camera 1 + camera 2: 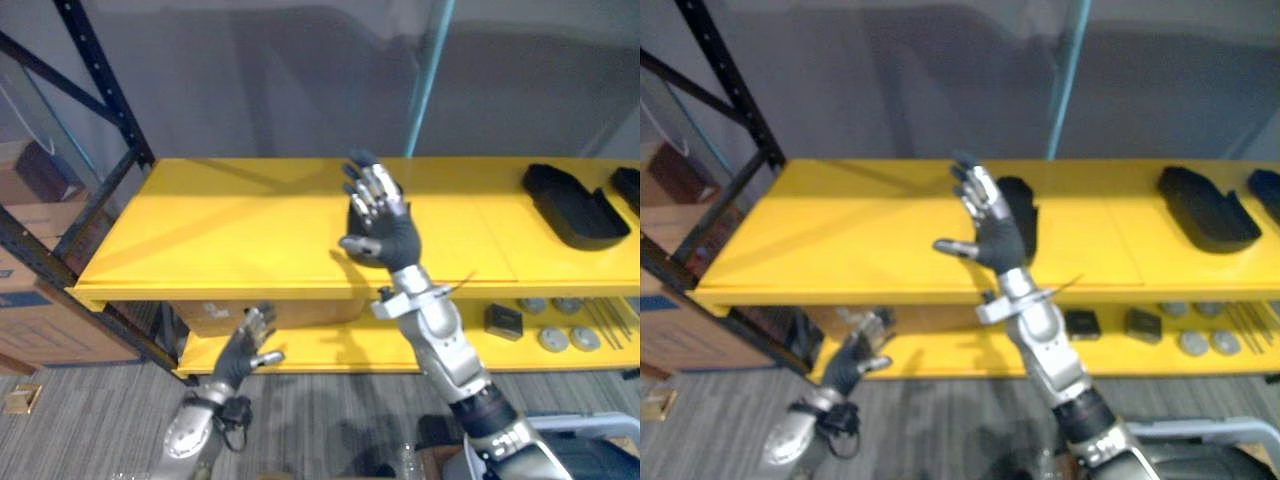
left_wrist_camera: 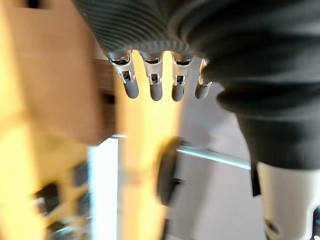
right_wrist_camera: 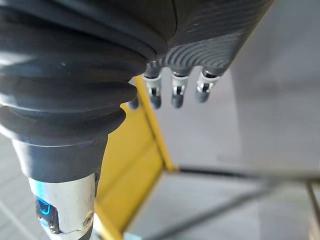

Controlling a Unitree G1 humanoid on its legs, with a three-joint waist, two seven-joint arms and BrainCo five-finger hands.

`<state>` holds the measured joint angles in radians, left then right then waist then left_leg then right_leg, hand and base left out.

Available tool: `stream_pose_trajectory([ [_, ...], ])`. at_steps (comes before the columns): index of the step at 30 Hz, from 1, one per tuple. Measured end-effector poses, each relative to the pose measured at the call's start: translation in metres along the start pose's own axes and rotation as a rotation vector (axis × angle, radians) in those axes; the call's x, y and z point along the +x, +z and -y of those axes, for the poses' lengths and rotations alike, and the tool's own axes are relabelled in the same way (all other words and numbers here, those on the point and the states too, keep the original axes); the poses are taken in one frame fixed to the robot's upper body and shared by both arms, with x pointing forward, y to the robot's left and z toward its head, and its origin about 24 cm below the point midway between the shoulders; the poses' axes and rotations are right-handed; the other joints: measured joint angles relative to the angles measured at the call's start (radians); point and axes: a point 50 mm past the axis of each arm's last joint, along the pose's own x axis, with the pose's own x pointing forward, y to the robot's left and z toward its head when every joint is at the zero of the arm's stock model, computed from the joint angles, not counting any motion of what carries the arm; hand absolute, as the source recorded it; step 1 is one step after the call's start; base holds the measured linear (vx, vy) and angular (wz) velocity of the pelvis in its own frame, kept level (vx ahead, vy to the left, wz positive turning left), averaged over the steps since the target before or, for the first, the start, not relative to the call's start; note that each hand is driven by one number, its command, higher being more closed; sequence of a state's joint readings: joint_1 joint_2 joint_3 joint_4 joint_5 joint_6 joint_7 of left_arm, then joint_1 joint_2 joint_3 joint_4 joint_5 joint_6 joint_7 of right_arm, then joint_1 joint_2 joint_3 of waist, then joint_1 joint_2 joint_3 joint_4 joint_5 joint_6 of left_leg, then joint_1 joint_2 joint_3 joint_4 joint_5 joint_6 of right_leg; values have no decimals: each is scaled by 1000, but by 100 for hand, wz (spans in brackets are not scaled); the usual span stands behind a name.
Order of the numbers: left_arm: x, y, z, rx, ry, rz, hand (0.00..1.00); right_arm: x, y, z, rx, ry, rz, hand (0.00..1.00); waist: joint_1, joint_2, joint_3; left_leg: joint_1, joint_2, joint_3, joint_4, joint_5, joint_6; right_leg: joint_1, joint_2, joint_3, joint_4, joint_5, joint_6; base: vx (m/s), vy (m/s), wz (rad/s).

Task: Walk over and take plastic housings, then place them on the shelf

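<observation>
Hovering splayed right hand, yellow shelf, black housing

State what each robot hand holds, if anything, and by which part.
Nothing is held. The right hand is raised open over the yellow shelf; the left hand hangs open, lower down. Black plastic housings lie on the shelf.

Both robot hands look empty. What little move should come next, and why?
Probably draw the right hand back from the yellow shelf: its fingers are open and empty, and a black housing already lies on the shelf behind it. The left hand hangs low, open too.
</observation>
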<state>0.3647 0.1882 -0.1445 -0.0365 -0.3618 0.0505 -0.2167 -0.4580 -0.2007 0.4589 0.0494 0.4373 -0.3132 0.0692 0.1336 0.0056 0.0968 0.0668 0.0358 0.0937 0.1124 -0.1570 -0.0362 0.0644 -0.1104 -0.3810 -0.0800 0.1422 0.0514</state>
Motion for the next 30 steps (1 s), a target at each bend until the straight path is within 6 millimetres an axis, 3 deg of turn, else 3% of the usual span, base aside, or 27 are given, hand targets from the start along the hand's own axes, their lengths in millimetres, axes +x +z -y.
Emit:
stream_pose_trajectory([
  [5,-13,-57,-8,-89,168,-207,0,14,-27,-32,79,82,-112,0,27,-3,-2,-11,-10,-39,-12,15,1,8,-9,-42,-7,-7,3,-25,-8,25],
  [9,-25,-84,-5,-50,236,-277,0,18,-54,-37,78,30,-236,0,72,-6,-4,-15,-13,-62,-33,32,-1,8,-13,-65,-7,-8,1,-25,-13,20],
  [12,-35,-103,-8,10,306,-332,0,19,-72,-40,59,-25,-317,0,80,-6,-4,-18,-11,-71,-35,34,-5,10,-12,-79,0,-9,0,-4,-27,10],
  [18,-38,-110,-13,56,383,-316,0,27,-94,-35,-61,-158,-430,0,109,-7,7,-29,-8,-84,-33,38,-9,9,-9,-88,0,-10,-2,-6,-12,6],
  [23,-32,-104,-19,58,419,-264,0,52,-84,-27,-135,-246,-405,0,133,-4,54,-33,-8,-90,-32,42,-11,9,-9,-97,1,-12,0,-6,-6,4],
  [30,-35,-106,-45,45,534,-286,0,63,-80,-6,-173,-376,-447,0,154,-7,97,-49,-10,-112,-29,45,-9,5,-11,-115,1,-16,3,33,1,10],
])
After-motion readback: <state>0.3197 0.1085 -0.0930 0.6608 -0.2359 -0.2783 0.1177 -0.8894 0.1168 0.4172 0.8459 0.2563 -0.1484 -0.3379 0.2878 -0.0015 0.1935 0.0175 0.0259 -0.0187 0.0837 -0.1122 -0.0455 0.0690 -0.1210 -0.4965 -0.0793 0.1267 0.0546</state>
